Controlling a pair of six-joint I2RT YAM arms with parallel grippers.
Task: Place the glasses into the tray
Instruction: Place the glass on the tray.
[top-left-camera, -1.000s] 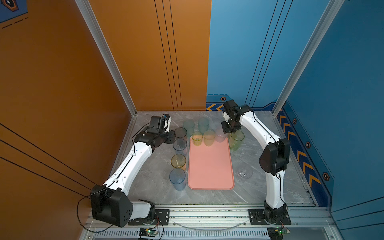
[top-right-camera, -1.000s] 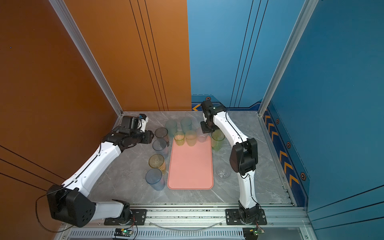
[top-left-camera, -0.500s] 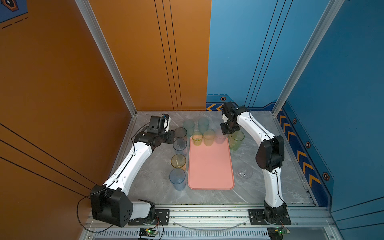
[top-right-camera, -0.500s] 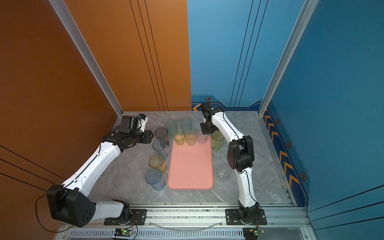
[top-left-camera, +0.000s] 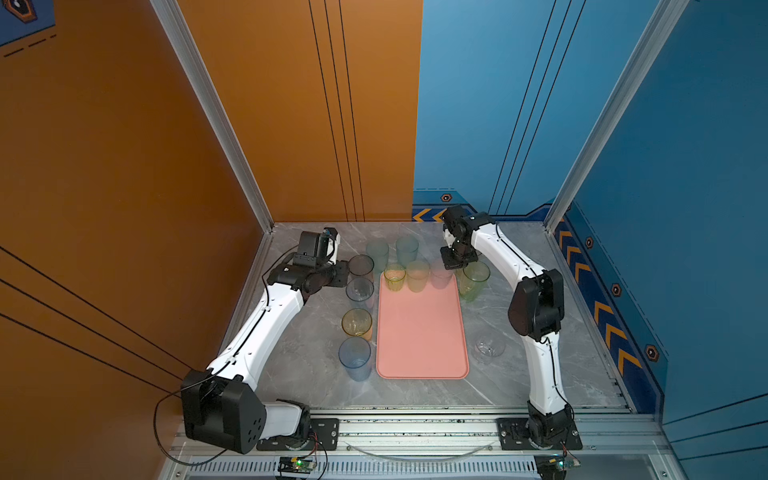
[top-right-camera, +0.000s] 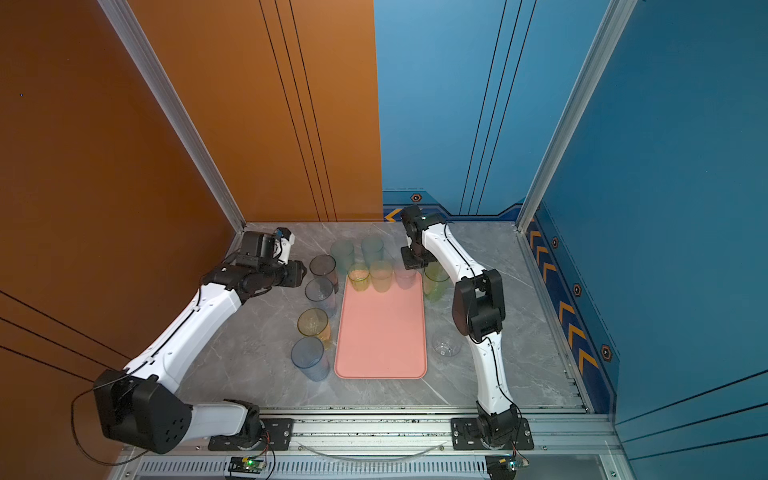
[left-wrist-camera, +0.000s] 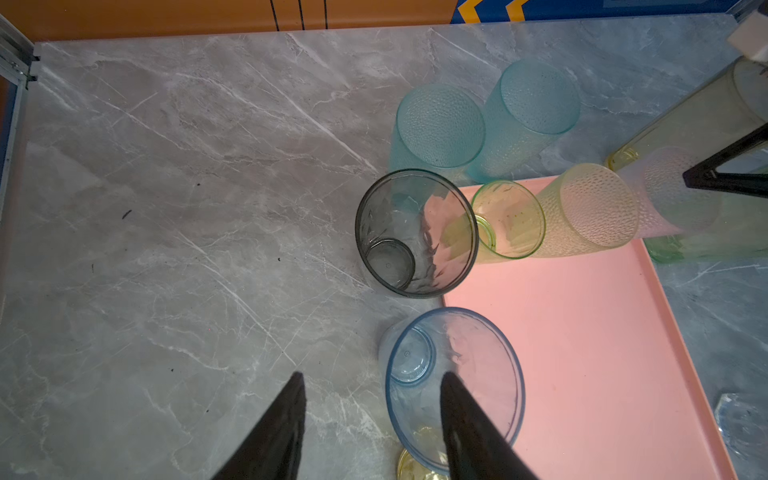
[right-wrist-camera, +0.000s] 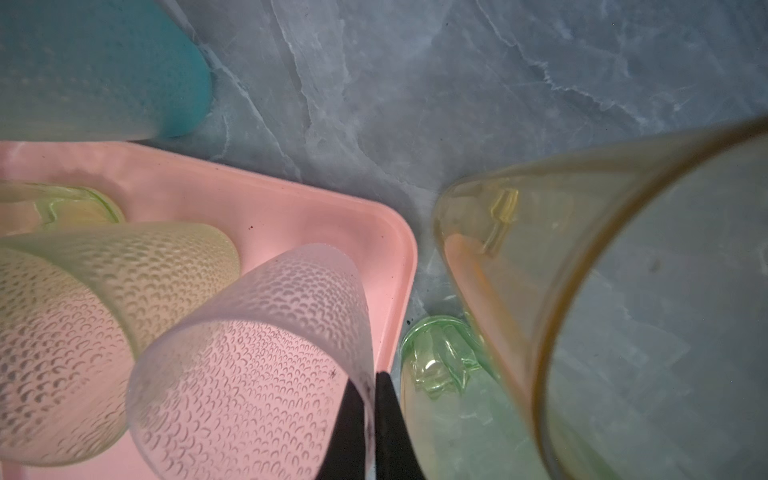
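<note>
Right gripper (right-wrist-camera: 368, 378) clamped on a pinkish tumbler (right-wrist-camera: 249, 353) in the tray (top-left-camera: 422, 332); left gripper (left-wrist-camera: 370, 376) jaws apart.
Nearest on the bench (top-left-camera: 299, 374), a blue tumbler (top-left-camera: 354, 353) and an amber tumbler (top-left-camera: 356, 322) stand on the tray's left-arm side, a short clear tumbler (top-left-camera: 489, 347) opposite. Farther, the left gripper hangs over a pale blue tumbler (left-wrist-camera: 469, 340), a grey tumbler (left-wrist-camera: 415, 232) just beyond. At the tray's far edge stand a yellow-green tumbler (top-left-camera: 394, 277), a yellow tumbler (top-left-camera: 417, 275) and the pinkish one; a green tumbler (top-left-camera: 473, 278) stands just outside that corner. Behind: a teal tumbler (top-left-camera: 377, 250) and its teal twin (top-left-camera: 406, 248).
</note>
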